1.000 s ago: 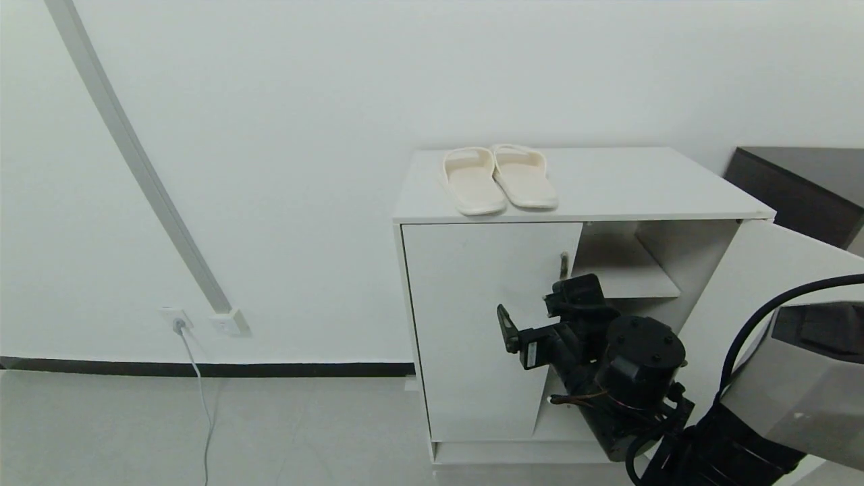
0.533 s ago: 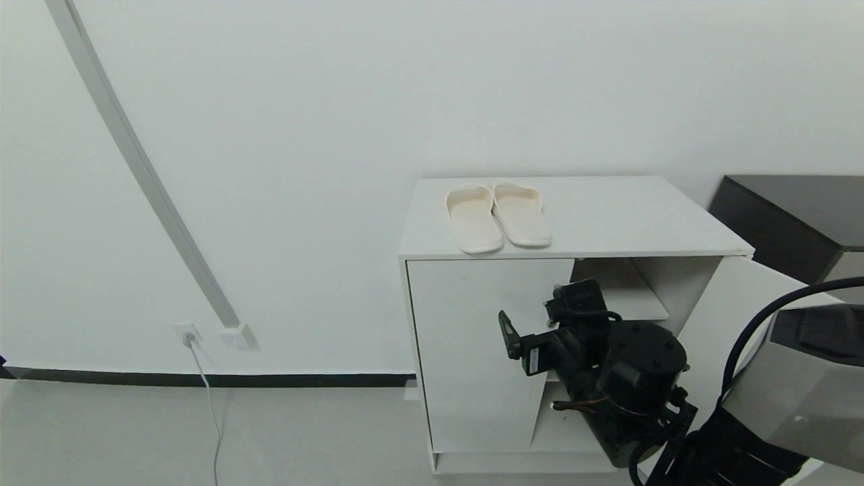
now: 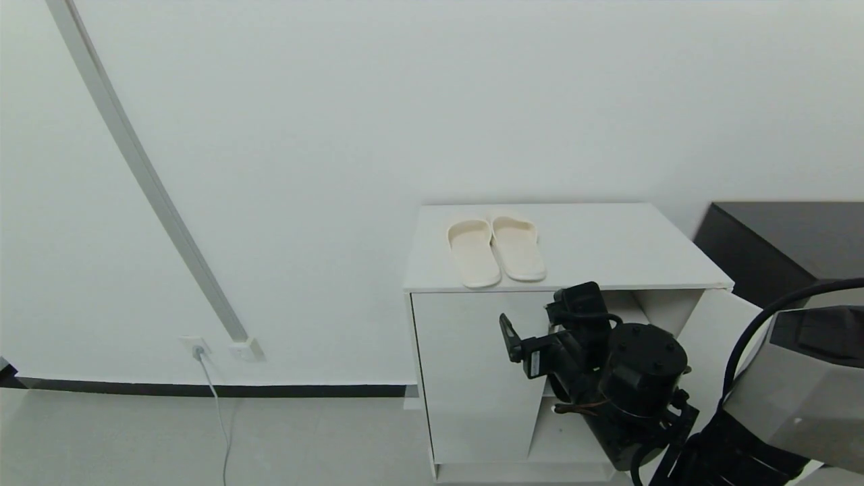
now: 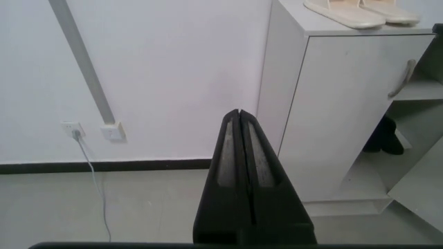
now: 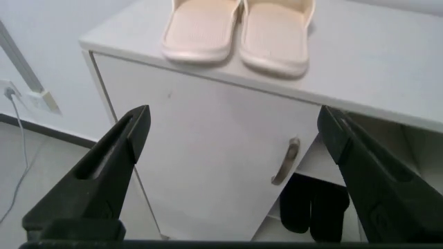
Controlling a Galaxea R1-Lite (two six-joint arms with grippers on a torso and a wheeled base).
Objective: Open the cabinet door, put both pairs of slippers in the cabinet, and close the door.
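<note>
1. The right gripper [image 5: 233, 117] is wide open, with its two black fingers far apart and nothing between them.
2. It faces the front of the white wooden cabinet [image 3: 607, 246]. I think it is held open like this so it can go up and take a slipper.
3. Right in front of it is the shut left door [image 5: 208, 145] with a small metal handle [image 5: 285, 160].
4. Above the gripper, on the cabinet top near the front edge, lies the pair of cream foam slippers [image 5: 235, 31]. They sit side by side and touch. This pair is not inside yet.
5. Past the handle and lower down, on a shelf inside, is a dark pair that looks like black slippers [image 5: 315, 207]. That pair seems to be put away already.
6. On the gripper's right, the right door [image 3: 725, 324] hangs open, so there is room to put slippers in.
7. The left gripper [image 4: 239, 121] is low, off to the cabinet's left. Its fingers are pressed together and hold nothing. It seems to be waiting out of the way.
8. Far to the left, a white wall socket [image 3: 196, 347] has a grey cord going down to the floor.
9. I see no words or labels that can be read.
</note>
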